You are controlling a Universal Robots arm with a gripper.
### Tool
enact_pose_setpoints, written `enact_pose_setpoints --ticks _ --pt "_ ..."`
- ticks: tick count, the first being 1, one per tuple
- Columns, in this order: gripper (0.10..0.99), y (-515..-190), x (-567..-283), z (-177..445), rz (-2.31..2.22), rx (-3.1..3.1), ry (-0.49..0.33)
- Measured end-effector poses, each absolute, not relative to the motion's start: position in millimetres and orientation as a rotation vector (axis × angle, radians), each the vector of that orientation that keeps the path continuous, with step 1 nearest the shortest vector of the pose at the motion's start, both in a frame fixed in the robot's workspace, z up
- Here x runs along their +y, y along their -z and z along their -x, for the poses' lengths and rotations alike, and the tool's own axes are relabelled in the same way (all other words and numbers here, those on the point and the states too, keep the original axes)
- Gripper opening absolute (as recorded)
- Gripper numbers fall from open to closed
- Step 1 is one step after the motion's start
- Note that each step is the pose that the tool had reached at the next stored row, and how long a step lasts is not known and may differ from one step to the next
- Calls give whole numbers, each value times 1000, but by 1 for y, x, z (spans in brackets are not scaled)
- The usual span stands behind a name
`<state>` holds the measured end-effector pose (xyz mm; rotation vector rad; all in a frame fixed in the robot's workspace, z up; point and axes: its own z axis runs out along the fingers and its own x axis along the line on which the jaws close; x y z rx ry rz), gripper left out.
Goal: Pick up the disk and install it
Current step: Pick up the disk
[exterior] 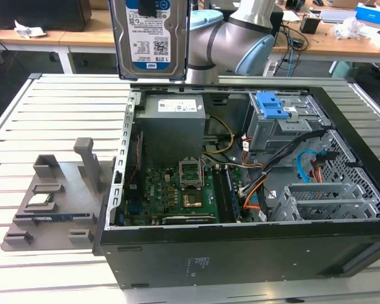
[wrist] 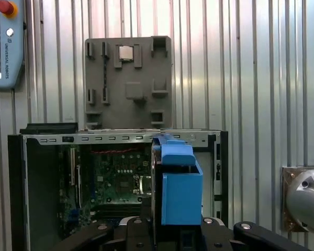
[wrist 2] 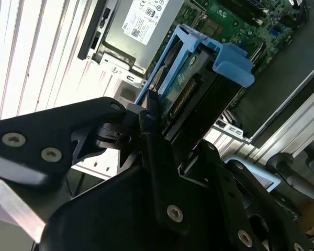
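Disk (exterior: 151,38), pinched by its flat faces in the gripper (wrist 2: 165,123), hangs upright over the open case (exterior: 240,256), where a tilted or off-line descent would likely snag its blue bracket (wrist: 179,183) on cables (exterior: 285,155).

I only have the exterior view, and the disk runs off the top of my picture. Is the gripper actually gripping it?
Observer: Yes. In the second wrist view the gripper is shut on the disk, with a black finger pressed against its side.
Operator: Is there a bracket on it?
Observer: Yes, a blue bracket frames the disk, its tab at the end away from the gripper.
Operator: What is it over?
Observer: In the first wrist view, which looks along the disk, that blue end lies over the open computer case, beside the motherboard.
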<state>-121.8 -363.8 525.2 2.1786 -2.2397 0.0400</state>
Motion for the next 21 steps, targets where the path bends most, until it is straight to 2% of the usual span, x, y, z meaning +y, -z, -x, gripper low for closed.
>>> enact_pose_setpoints --ticks 21 --pt "353 -525 -364 53 -2178 -2240 -40"
